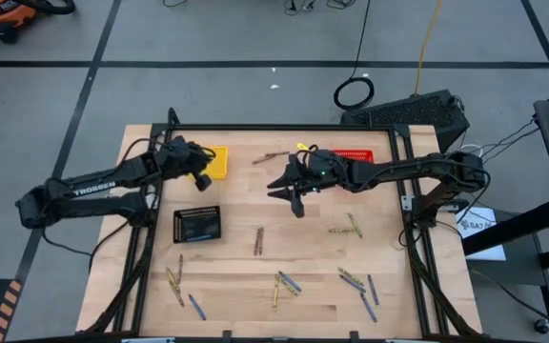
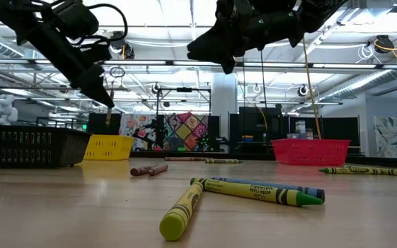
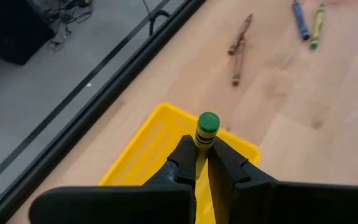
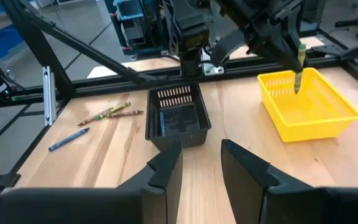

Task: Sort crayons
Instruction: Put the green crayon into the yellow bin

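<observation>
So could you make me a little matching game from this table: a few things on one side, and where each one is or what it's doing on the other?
Things:
1. left gripper
2. right gripper
3. black basket
4. red basket

States:
A. at the table's far edge, on the right arm's side
B. fingers apart, holding nothing
C. on the table, nearer the front than the yellow basket
D. shut on a green crayon over the yellow basket

Pairs: 1-D, 2-B, 3-C, 4-A
</observation>
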